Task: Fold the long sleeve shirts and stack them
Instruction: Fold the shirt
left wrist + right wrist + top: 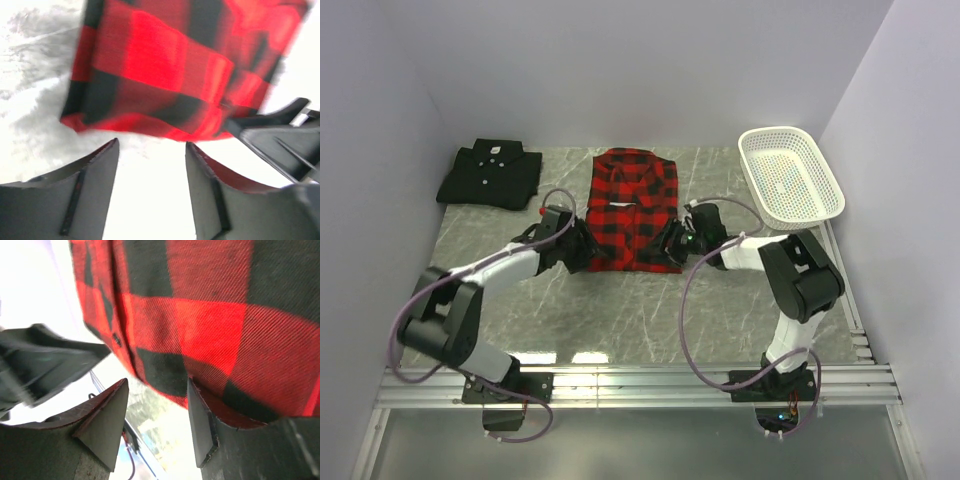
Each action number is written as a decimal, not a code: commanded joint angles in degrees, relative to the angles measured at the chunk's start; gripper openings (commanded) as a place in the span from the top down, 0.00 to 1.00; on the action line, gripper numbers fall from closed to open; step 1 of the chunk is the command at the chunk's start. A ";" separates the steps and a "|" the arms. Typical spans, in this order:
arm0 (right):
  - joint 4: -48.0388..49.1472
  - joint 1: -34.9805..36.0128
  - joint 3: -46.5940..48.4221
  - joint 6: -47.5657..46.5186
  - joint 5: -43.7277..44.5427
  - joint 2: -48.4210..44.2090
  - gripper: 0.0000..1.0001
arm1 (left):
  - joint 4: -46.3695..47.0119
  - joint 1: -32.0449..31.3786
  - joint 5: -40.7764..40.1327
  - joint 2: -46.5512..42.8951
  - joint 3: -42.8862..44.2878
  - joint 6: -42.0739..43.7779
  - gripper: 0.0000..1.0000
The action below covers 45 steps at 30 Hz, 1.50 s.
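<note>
plain pale walls [640, 60] close in on three sides of a grey, marble-veined desk [620, 320], whose near edge carries metal rails [640, 385] where two black-and-white robot arms are bolted. the left arm [490, 268] and the right arm [790, 265] both reach inward to the near corners of one red-and-black plaid shirt [632, 205], which lies folded flat at the middle of the desk, toward the back wall. one black shirt [490, 175], also folded, collar and small white buttons facing up, rests at the back left corner, apart from the plaid one. one white mesh basket [772, 130] sits at the back right, beside the right-hand wall. the left end effector [582, 248] is at the plaid shirt's near left corner; its wrist view shows the two fingers [95, 175] spread apart with bare desk between them and the shirt's hem just beyond the tips. the right end effector [670, 243] is at the near right corner, likewise spread with nothing between; plaid cloth overlaps the top of one finger in its wrist view, and whether they touch cannot be told.
</note>
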 commanded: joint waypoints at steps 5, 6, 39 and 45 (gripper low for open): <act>-0.91 0.98 7.33 -3.63 -3.42 -6.63 0.42 | -1.80 -0.86 -3.02 -10.06 6.38 -0.91 0.40; -0.12 1.59 8.47 -3.20 -4.22 -5.66 0.42 | -1.27 -0.86 -2.58 -9.27 6.99 -1.18 0.43; 13.71 1.07 0.57 0.68 -8.00 2.97 0.43 | 5.06 0.99 -4.96 7.89 11.31 0.75 0.40; 8.96 -0.60 1.71 -2.48 -7.74 -1.70 0.43 | 6.11 0.46 -1.27 2.52 8.85 -1.00 0.46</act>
